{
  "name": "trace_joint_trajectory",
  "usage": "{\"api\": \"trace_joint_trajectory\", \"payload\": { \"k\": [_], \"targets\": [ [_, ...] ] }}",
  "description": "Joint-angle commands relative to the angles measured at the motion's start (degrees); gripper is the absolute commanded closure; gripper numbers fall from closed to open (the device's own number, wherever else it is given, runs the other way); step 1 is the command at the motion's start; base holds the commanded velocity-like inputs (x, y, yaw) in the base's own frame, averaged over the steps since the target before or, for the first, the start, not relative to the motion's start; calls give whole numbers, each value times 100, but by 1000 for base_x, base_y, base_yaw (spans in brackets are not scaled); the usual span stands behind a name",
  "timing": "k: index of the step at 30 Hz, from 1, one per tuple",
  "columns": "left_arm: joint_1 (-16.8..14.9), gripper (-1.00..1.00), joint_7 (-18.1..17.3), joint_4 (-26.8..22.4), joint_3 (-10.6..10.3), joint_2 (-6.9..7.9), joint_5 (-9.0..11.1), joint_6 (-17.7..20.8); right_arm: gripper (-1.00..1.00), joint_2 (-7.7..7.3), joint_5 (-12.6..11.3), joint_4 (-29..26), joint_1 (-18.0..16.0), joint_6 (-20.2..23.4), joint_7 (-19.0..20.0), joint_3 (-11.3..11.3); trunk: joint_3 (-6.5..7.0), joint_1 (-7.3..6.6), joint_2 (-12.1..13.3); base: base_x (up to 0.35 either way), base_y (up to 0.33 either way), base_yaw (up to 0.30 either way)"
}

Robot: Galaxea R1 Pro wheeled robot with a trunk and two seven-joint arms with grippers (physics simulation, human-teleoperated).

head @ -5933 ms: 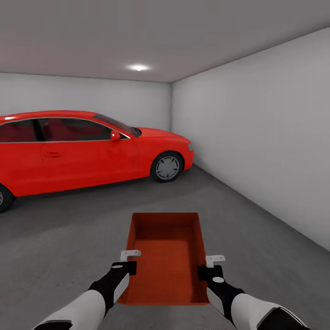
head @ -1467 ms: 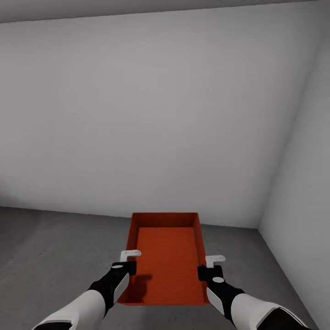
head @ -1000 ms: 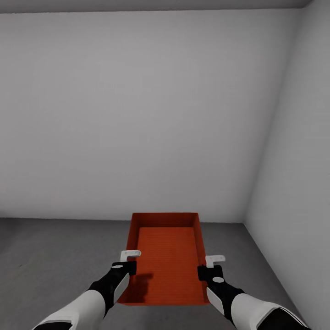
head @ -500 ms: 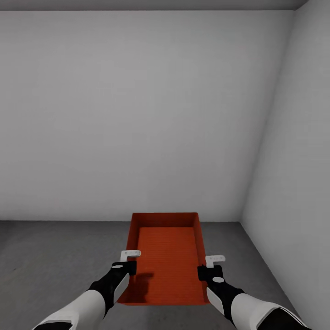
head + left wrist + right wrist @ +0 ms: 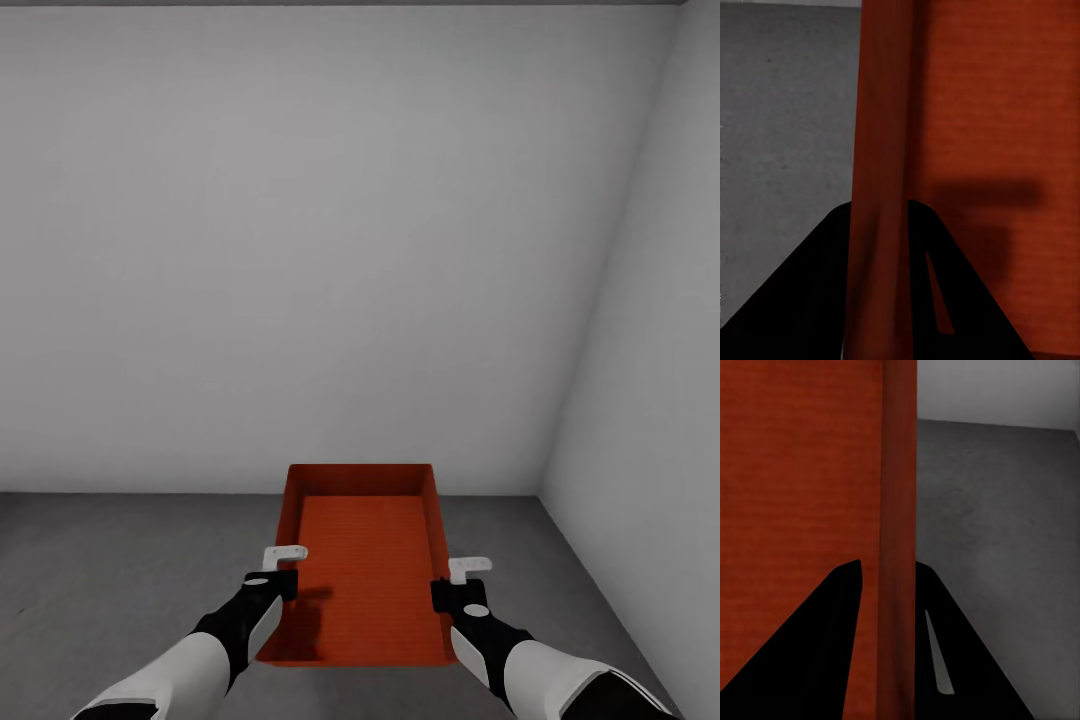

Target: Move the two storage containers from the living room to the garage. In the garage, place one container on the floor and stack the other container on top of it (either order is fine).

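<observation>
I hold one orange-red storage container point(image 5: 365, 560) level in front of me, above the dark grey garage floor point(image 5: 120, 560). My left gripper point(image 5: 282, 568) is shut on the container's left wall point(image 5: 879, 187), one dark finger on each side of it. On the opposite side my right gripper point(image 5: 452, 582) is shut on the right wall point(image 5: 898, 510) in the same way. The bin is open-topped and holds nothing.
A plain pale grey wall point(image 5: 300, 250) stands straight ahead, close beyond the bin. It meets a second wall point(image 5: 650, 400) in a corner at the right. Bare concrete floor point(image 5: 997, 510) stretches to the left and under the bin.
The view has swung right: the red car left the picture, and the wall corner has shifted slightly. Both grippers keep the same hold on the container.
</observation>
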Motion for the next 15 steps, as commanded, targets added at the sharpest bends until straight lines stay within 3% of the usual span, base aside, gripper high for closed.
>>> {"api": "trace_joint_trajectory", "payload": {
  "k": [1, 15],
  "targets": [
    [0, 100, 40, -31, -3, 51, -167, -109, 100, 0, -136, 83, -2, -35, -34, -39, -2, 5, -4, 306, 145, 0],
    [0, 100, 39, -31, 0, 52, -167, -109, 100, 0, -136, 83, -2, -35, -33, -39, -2, 5, -4, 306, 130, 0]
  ]
}}
